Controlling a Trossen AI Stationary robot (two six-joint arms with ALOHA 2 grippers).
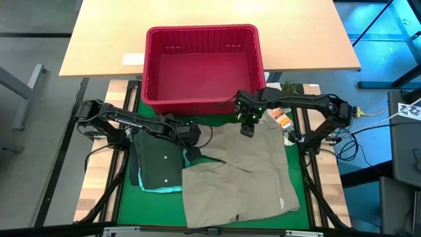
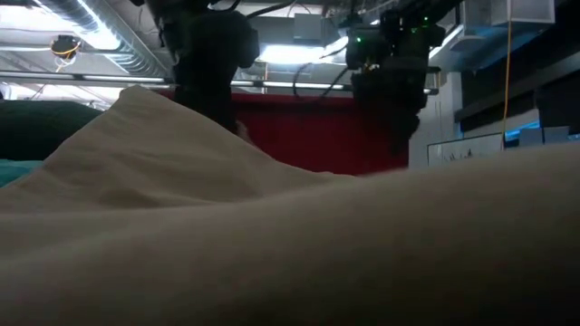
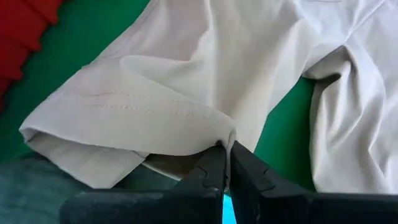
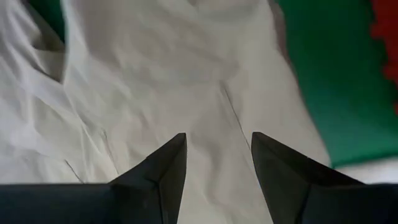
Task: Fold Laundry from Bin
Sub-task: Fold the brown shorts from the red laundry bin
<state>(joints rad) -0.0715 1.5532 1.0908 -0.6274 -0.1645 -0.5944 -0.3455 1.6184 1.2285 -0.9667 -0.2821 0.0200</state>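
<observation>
High view shows the red bin at the far side of the counter, and it looks empty inside. The beige-tan garment lies spread on the green mat in the middle, near the front. A dark olive green garment lies folded just to its left, on top of a light teal one that peeks out at the near edge. The left pincer is closed tight on a fold at the hemmed edge of the beige-tan garment, on its left side. The right pincer hangs just above the far part of the same garment, close to the bin, with its fingers apart and nothing between them. I think the step in hand is folding the beige-tan garment, and the left arm has just got its hold. Next, the right pincer likely needs to come over to the left one and take the held cloth from it. If only one side is pulled, the cloth may bunch up. No brand, label or writing can be read anywhere.
</observation>
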